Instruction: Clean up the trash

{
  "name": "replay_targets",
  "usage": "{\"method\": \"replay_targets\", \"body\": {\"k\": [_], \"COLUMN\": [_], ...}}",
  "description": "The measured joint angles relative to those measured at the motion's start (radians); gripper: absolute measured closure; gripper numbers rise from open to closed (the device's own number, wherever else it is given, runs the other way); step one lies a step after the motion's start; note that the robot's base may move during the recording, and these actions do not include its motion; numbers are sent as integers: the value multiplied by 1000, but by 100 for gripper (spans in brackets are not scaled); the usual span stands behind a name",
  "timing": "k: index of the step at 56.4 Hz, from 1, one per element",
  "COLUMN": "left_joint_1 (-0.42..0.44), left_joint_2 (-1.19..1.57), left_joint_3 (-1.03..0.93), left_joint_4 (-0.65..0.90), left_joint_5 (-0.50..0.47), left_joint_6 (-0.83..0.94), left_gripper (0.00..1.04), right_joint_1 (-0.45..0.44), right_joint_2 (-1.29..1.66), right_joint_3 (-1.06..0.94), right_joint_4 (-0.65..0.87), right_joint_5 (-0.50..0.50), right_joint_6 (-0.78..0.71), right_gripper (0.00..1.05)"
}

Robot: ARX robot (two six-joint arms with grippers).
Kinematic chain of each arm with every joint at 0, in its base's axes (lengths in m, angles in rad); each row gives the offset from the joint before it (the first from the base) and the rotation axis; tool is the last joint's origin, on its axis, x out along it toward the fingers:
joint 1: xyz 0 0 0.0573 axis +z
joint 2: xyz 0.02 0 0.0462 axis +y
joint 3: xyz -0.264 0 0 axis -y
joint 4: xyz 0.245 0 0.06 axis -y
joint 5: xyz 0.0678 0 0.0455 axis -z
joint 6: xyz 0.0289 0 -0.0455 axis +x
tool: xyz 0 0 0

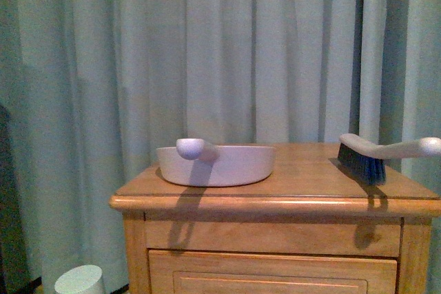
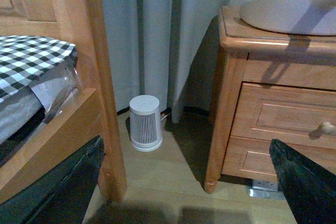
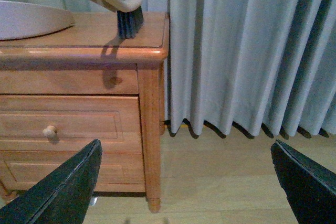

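Wooden nightstand (image 1: 303,173) w/ white dustpan (image 1: 220,164) & brush (image 1: 372,156) on top, curtain (image 1: 207,46) behind, small white bin (image 2: 145,123) on floor; left gripper (image 2: 186,145) & right gripper (image 3: 185,145) both wide open, empty.

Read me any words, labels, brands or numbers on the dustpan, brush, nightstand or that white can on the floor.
None. The dustpan, brush, wooden nightstand and ribbed white can show plain surfaces, with no writing, logo or number in any view. The checkered bedding carries only a pattern.
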Motion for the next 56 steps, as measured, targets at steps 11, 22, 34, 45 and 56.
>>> {"method": "replay_targets", "body": {"k": [11, 22, 34, 45, 56], "left_joint_1": [0, 0, 33, -67, -248], "left_joint_2": [0, 0, 74, 511, 974], "left_joint_3": [0, 0, 51, 210, 586], "left_joint_4": [0, 0, -128, -66, -29], "left_joint_5": [0, 0, 132, 138, -22], "left_joint_6": [0, 0, -40, 33, 160], "left_gripper": [8, 8, 8, 8, 8], "right_joint_1": [0, 0, 0, 0, 0], "right_joint_2": [0, 0, 0, 0, 0], "right_joint_3": [0, 0, 0, 0, 0], "right_joint_4": [-1, -1, -1, -1, -1], "right_joint_5": [0, 0, 0, 0, 0], "right_joint_6": [0, 0, 0, 0, 0], "right_gripper": [7, 7, 7, 7, 7]}}
